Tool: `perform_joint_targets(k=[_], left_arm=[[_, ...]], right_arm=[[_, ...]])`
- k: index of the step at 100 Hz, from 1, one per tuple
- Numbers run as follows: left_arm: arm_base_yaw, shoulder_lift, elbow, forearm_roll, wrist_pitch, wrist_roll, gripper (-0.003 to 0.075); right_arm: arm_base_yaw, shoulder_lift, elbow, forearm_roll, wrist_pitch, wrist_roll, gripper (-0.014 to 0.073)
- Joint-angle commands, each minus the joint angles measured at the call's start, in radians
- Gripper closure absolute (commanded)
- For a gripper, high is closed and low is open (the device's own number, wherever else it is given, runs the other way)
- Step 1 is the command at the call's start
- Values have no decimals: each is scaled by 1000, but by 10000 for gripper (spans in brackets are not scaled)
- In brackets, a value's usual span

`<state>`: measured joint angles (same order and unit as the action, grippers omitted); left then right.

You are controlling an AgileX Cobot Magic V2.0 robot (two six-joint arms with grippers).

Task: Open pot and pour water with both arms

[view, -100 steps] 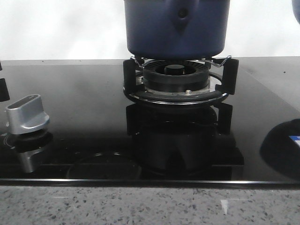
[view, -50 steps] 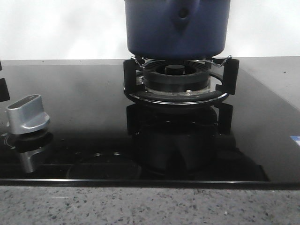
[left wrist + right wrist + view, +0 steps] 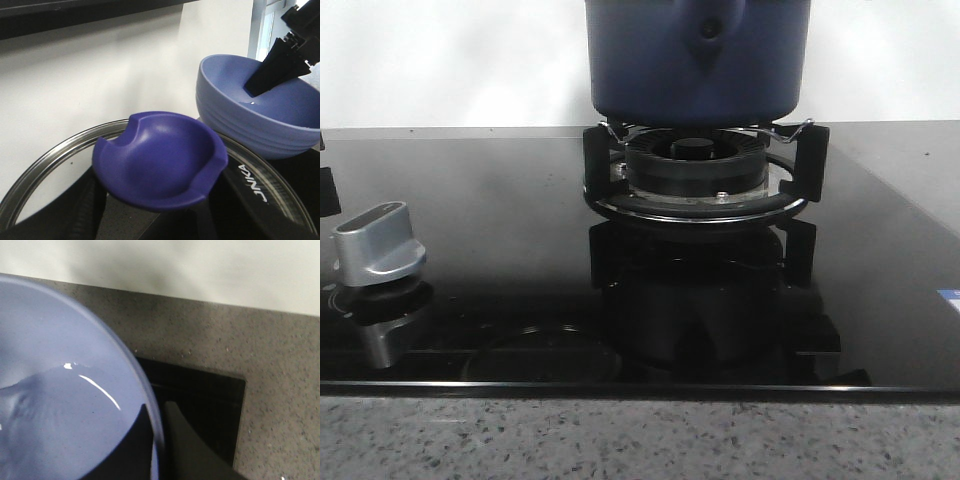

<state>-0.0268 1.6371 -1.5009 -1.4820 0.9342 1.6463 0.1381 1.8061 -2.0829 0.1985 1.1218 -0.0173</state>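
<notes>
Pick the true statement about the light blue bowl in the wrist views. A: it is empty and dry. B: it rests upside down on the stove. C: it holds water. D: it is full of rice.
C: the light blue bowl holds water whose surface glints in the right wrist view, and a finger of the right gripper grips its rim.

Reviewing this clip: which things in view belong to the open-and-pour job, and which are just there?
Part of the job:
pot on the burner stand
glass lid with blue knob, at the left gripper
light blue bowl holding water, gripped on its rim by the right gripper

Just there:
silver stove knob
</notes>
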Motion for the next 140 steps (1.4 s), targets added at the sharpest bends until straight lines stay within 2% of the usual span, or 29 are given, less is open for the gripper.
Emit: perform_joint_targets(k=[1, 28, 46, 90, 140], left_arm=[[-3, -56, -32, -109, 13, -10, 500], [-3, -56, -32, -109, 11, -10, 500], [-3, -56, -32, -109, 11, -10, 500], [-3, -56, -32, -109, 9, -10, 500], [-3, -56, -32, -109, 9, -10, 500]], right_arm=[[16, -53, -40, -20, -111, -5, 658], [41, -65, -6, -39, -223, -33, 650], [45, -116, 95, -40, -336, -68, 650], [45, -309, 534, -40, -814, -119, 650], [97, -341, 749, -57, -1167, -119, 650]])
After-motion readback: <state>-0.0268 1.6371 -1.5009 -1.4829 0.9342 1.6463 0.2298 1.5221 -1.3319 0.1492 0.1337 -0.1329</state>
